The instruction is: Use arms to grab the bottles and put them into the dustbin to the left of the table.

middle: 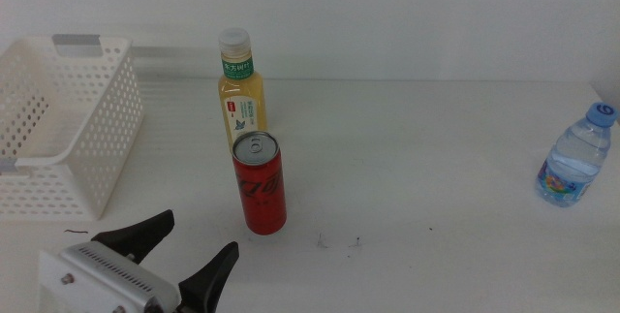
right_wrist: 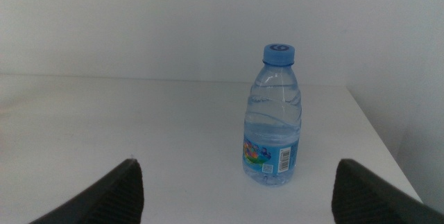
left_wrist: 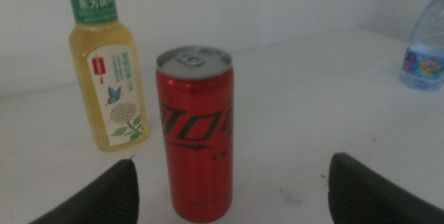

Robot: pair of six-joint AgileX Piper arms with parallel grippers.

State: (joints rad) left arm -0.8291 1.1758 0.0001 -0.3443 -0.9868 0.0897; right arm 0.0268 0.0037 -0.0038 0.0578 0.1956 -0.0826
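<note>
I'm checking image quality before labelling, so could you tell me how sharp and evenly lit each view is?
Middle view: even, bright light, faint shadows, can sharp. Left wrist view: dimmer and soft; can label readable, water bottle blurred at the edge. Right wrist view: greyish, flat light, water bottle crisp, its own jaws blurred at the bottom corners.

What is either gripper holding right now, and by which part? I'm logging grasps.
Nothing is held. The left gripper is open, short of the slim red can; the right gripper is open, facing the clear blue-capped water bottle.

White table [middle: 436, 148]: bottles, can, basket
</note>
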